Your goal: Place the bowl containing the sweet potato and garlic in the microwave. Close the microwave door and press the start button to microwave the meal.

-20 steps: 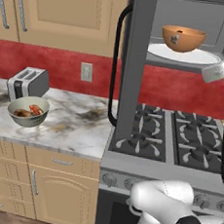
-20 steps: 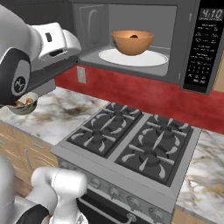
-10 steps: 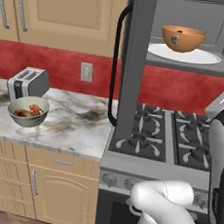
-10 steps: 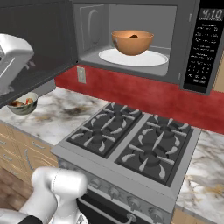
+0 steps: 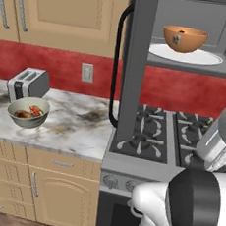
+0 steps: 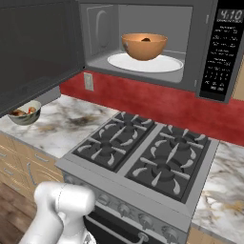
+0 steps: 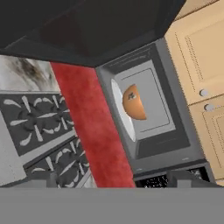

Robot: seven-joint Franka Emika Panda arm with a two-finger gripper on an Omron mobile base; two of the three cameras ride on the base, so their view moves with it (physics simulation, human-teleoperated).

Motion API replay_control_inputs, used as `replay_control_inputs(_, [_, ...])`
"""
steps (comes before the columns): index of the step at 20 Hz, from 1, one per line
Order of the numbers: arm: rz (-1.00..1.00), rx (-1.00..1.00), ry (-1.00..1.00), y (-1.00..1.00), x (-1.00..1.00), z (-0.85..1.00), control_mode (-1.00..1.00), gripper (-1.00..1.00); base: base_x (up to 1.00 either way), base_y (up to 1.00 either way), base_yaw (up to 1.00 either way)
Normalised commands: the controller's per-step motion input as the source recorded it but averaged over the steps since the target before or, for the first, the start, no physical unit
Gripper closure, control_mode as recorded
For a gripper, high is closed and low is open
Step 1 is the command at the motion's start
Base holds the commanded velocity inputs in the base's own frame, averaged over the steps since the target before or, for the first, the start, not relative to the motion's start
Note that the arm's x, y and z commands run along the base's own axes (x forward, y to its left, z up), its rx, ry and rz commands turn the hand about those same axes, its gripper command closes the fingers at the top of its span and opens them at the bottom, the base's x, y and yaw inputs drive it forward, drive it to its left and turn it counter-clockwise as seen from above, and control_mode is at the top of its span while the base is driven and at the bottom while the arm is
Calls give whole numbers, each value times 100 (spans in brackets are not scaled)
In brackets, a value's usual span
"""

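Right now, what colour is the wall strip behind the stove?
Red. The wall strip shows best in the right base view, running under the microwave.

The arm here is glossy white, built from rounded, bulbous shells with smooth curved housings. In the left base view a big joint shows a dark, near-black round cap face ringed by white casing, and above it a paler grey-white cylindrical link catches the light. From the right base view, the white link looks like a fat, smooth elbow, soft shading across its dome. In the hand view, the finger tips are small, dark grey, blocky stubs.
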Motion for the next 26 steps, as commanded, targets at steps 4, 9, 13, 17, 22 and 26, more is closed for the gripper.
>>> replay_control_inputs(4, [0,-31,-28,43,-27,-32,-100,-100,0,0,0])
replay_control_inputs(9, [0,-27,-24,67,-10,-1,-100,-100,0,0,0])
replay_control_inputs(13, [0,-24,-17,81,-27,8,-100,-100,0,0,0])
replay_control_inputs(17, [0,-21,-10,96,-19,1,-100,-100,0,0,0])
replay_control_inputs(22, [-1,-15,-2,86,-11,0,-100,-100,0,0,0])
replay_control_inputs(26, [-3,-6,0,61,0,0,-100,-100,0,0,0])
